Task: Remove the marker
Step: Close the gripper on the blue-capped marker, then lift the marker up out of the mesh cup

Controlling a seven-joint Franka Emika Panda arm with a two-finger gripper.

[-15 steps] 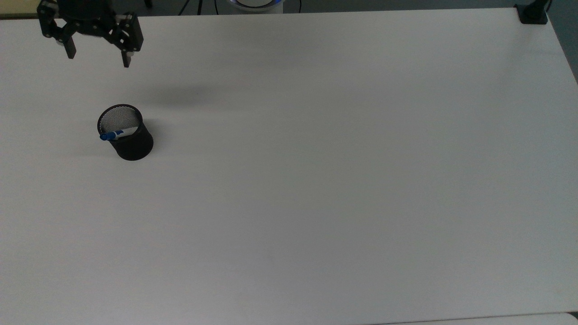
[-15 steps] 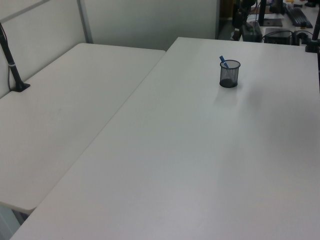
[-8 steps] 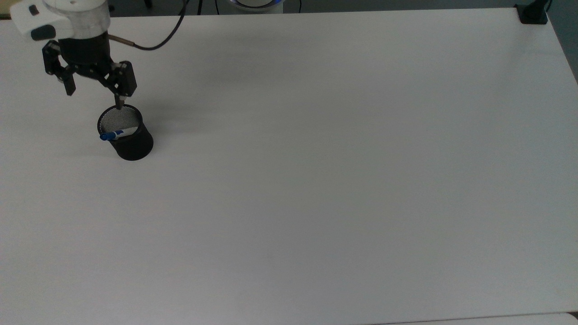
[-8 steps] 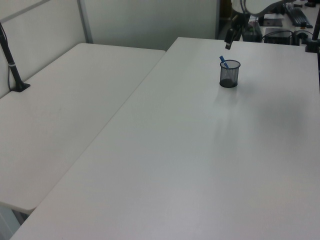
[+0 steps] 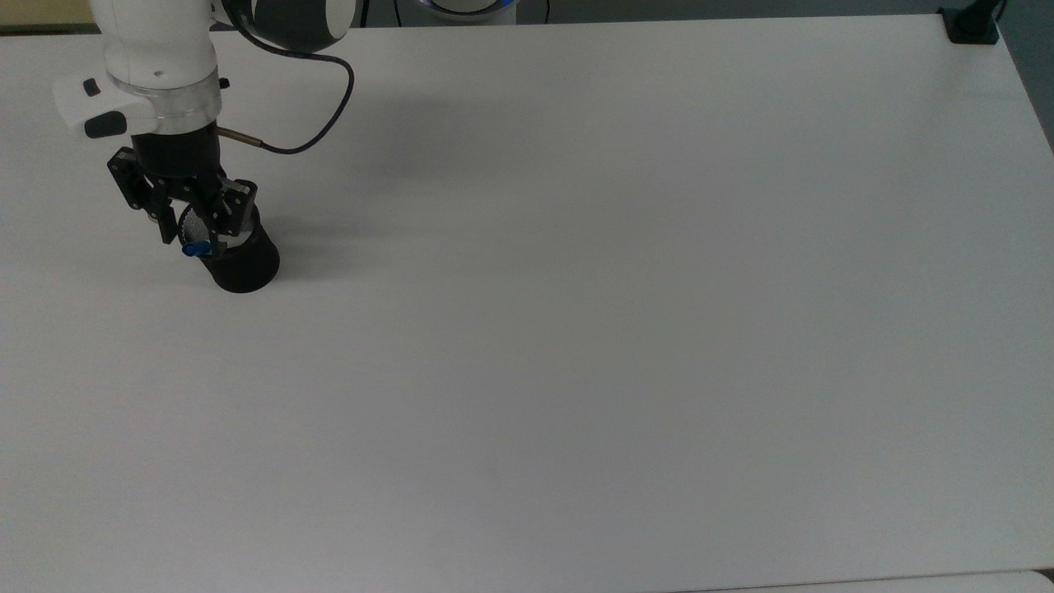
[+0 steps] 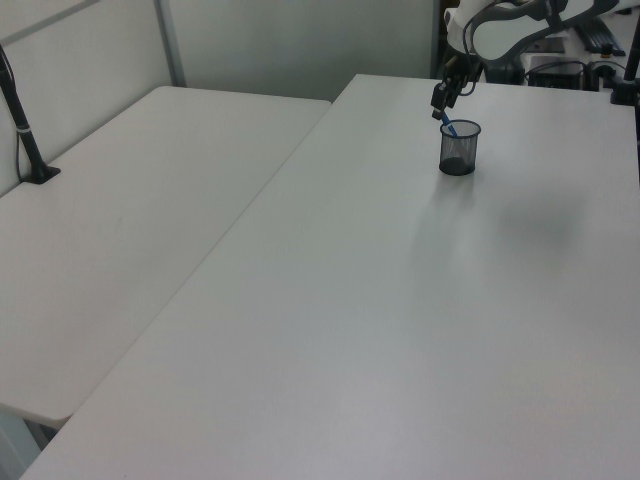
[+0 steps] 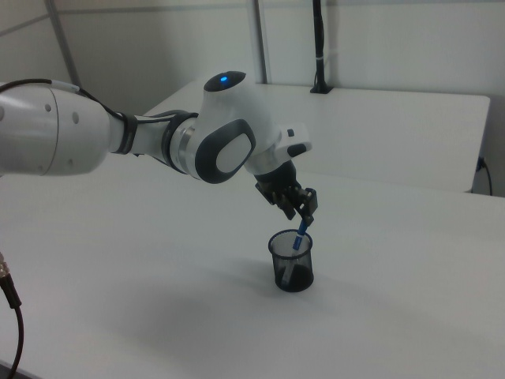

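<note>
Tabletop (image 5: 576, 329), white and bare, runs across the top view toward the black mesh cup (image 5: 243, 263) at the top view's left. Inside the cup leans the marker (image 7: 298, 239), its blue cap poking above the rim. Just over it hangs the gripper (image 5: 191, 233), fingers spread on either side of the cap, not closed on it. Behind rises the white arm (image 7: 158, 142) with its black cable (image 5: 321, 123).
</note>
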